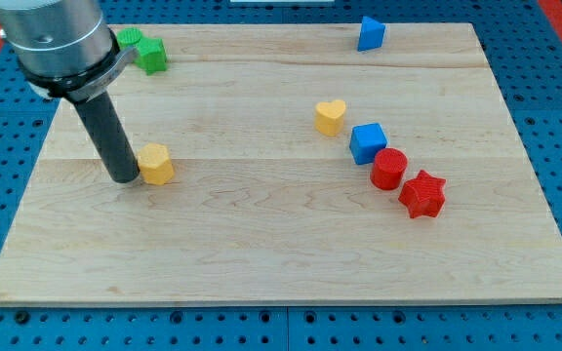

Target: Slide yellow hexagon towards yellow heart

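Blue cube (368,142), red star (422,194), green blocks (142,50)

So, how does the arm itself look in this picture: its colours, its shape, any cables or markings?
The arm ends in a wide, round, silver-grey metal section with a darker ring beneath it. From this a straight, dark, nearly black cylindrical rod descends to my tip. No cables or markings are visible.
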Robot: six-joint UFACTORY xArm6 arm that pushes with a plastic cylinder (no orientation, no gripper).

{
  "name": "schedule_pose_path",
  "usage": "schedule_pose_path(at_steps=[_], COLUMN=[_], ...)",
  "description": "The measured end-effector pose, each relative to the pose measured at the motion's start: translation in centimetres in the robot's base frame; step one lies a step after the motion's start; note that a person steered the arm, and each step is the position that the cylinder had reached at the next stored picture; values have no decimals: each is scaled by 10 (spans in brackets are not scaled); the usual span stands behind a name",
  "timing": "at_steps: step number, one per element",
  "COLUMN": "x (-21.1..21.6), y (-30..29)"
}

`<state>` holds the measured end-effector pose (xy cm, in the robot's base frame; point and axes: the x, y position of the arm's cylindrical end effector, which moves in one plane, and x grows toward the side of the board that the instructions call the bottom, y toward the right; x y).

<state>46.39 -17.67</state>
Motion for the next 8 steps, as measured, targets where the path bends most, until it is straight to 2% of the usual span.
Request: schedule_pose_path(at_steps=[4, 5, 6, 8], x=[-8, -15, -28, -58], y=[90, 92, 92, 128])
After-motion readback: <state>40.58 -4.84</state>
